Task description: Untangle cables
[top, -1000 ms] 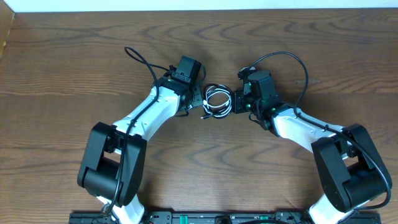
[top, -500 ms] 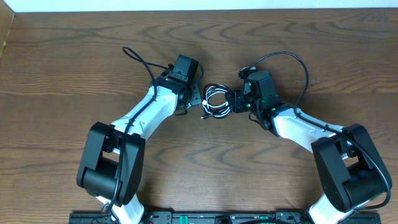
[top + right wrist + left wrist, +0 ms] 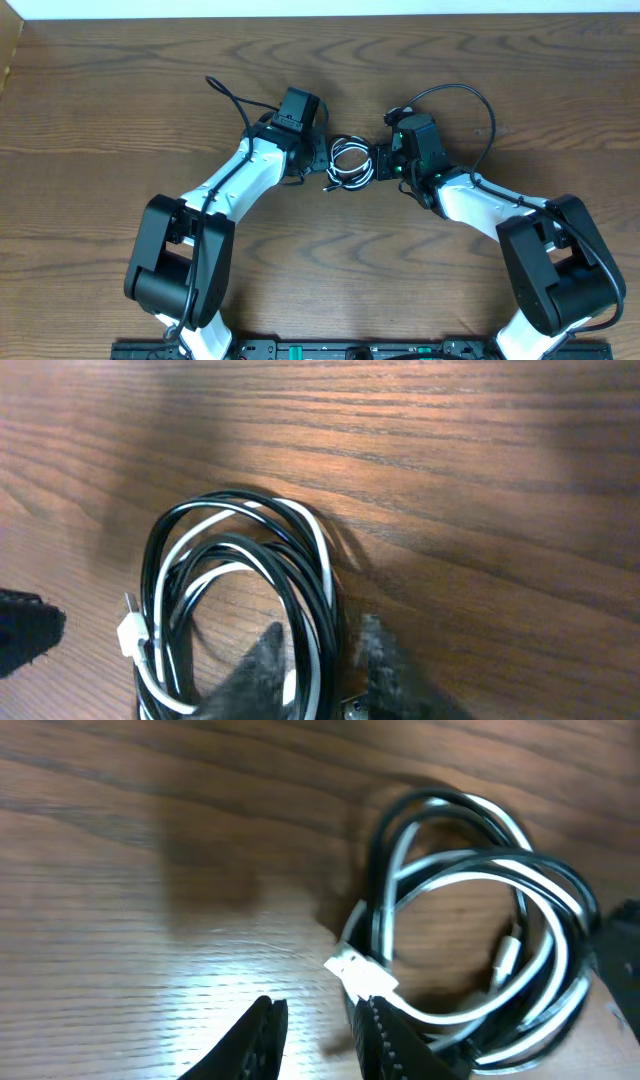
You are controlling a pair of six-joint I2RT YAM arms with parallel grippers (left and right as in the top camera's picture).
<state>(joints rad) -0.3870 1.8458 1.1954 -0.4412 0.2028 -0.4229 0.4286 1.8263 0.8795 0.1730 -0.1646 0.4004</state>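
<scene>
**Item 1. Cables** (image 3: 348, 162). One small coiled bundle of black and white strands looped through one another, lying flat on the table (image 3: 150, 90). It sits in the gap between the two grippers, directly ahead of each one's fingertips (from overhead, the coil fills most of that gap).

**Item 2. Left gripper** (image 3: 318, 158). It is low over the wood and points at the bundle.
- In the left wrist view its fingers (image 3: 385, 1042) stand a little apart. Bare wood shows in the narrow gap and nothing is gripped.
- The finger on the coil's side lies at the coil's nearest edge, just under a white plug (image 3: 360, 975). Whether it presses the cord or only overlaps it cannot be told.
- The rest of the coil spreads ahead of the fingertips and off to their right.

**Item 3. Right gripper** (image 3: 380, 162). It is low and faces the bundle from the opposite side.
- In the right wrist view its fingers (image 3: 262, 672) are blurred and stand either side of the coil's nearer edge, with black and white strands running down between them.
- A strip of wood shows beside those strands. Whether the jaws clamp the cord cannot be told.
- The coil extends ahead and to the left of the fingertips, with the white plug at its far left edge.

**Item 4. Arm wires.** One thick black lead arcs off each wrist, on the left (image 3: 230, 95) and on the right (image 3: 480, 100). Both are well apart from the bundle.
</scene>
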